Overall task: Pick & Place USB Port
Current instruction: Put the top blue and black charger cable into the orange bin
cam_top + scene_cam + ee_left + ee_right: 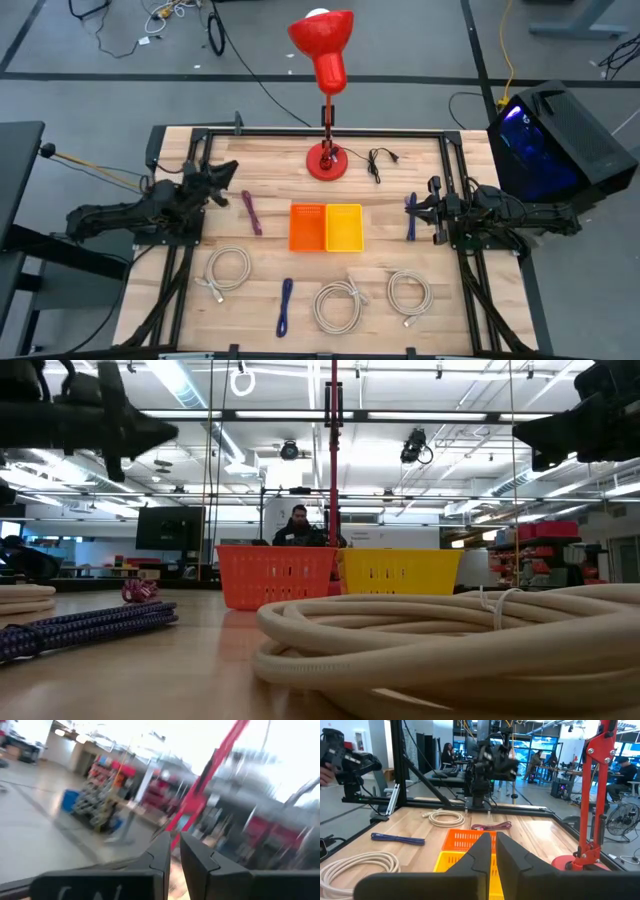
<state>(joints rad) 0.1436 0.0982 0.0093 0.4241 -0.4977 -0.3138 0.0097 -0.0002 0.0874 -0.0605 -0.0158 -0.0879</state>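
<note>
Several bundled cables lie flat on the table: a maroon one (250,212), a blue one (285,306) and a second blue one (411,222) under my right gripper. Three white coils (227,268) (338,305) (407,293) rest along the near side. An orange basket (307,227) and a yellow basket (345,227) stand side by side at the middle. My left gripper (228,172) (175,837) hangs slightly open in the air over the table's left part, holding nothing. My right gripper (412,205) (492,836) is shut and empty, raised above the table's right part and facing the baskets (465,840).
A red desk lamp (327,60) stands on its base (327,161) behind the baskets, with its black cord (380,160) to the right. A black frame (300,132) borders the table. People sit in the room beyond (300,525). Bare wood shows between the cables.
</note>
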